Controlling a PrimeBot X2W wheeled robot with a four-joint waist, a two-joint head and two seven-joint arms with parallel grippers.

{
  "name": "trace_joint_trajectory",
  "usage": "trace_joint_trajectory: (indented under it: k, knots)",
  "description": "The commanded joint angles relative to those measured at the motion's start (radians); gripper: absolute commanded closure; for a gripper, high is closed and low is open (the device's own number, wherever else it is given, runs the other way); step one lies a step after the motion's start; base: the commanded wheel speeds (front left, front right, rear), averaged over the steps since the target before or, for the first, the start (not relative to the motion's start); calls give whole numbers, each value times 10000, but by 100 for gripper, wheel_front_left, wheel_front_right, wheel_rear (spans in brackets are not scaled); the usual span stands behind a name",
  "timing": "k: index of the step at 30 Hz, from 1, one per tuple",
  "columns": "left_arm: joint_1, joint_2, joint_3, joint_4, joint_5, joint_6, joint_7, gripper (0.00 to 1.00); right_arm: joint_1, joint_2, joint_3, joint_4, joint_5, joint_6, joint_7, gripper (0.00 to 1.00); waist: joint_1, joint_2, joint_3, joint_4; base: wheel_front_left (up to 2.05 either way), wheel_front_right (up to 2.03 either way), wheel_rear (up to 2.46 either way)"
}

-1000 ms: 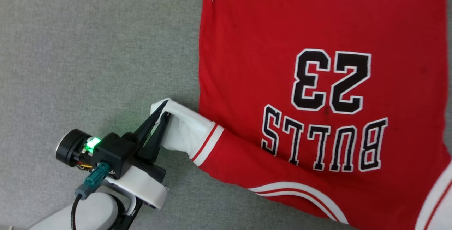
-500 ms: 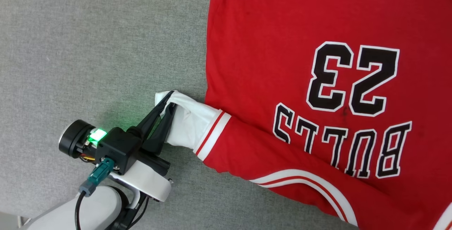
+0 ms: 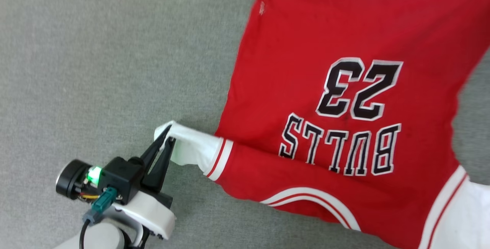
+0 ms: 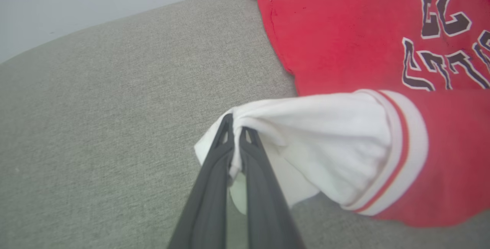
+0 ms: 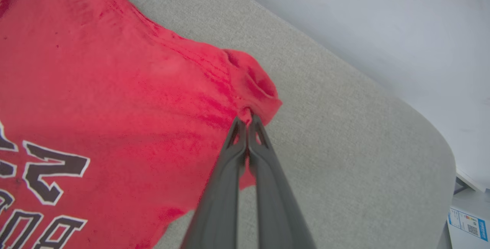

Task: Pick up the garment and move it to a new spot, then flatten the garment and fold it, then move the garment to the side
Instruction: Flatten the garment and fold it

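Likely flattening: left pincer pinches the garment by its white sleeve, right pincer pinches a red corner; next, pull both apart.

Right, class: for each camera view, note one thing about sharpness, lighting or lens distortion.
Head view: even light, crisp lettering on the garment, a green lamp glowing behind the left pincer. Left wrist view: the grey surface has a bowed far edge, wide-angle. Right wrist view: the right pincer blurs toward the lens.

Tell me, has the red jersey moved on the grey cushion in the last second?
Yes. The garment has skewed: its far corner went up off the grey cushion in the right gripper, with the sleeve still in the left gripper.
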Motion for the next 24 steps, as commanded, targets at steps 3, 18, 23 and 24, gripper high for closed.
trace_joint_trajectory:
  k: [3, 18, 23, 24]
  knots:
    - [432, 39, -33, -17, -170, 137, -33, 100, 1360, -1303, 425, -1042, 713, -8, -547, 100, -1, 0, -1030, -530, 0, 0, 0]
    - [1312, 549, -9, -290, -354, 499, -51, 100, 8858, -3397, -791, -1910, 2368, -8, -3044, 100, -1, 0, -1828, -1204, 0, 0, 0]
    - [1316, 538, -53, -301, -361, 487, -16, 100, 11011, -2850, -1256, -1604, 2530, -6, -3333, 100, -1, 0, -1829, -1157, 0, 0, 0]
    - [1301, 511, -65, -285, -354, 471, -4, 100, 11315, -2724, -1333, -1573, 2539, -5, -3342, 100, -1, 0, -1829, -1143, 0, 0, 0]
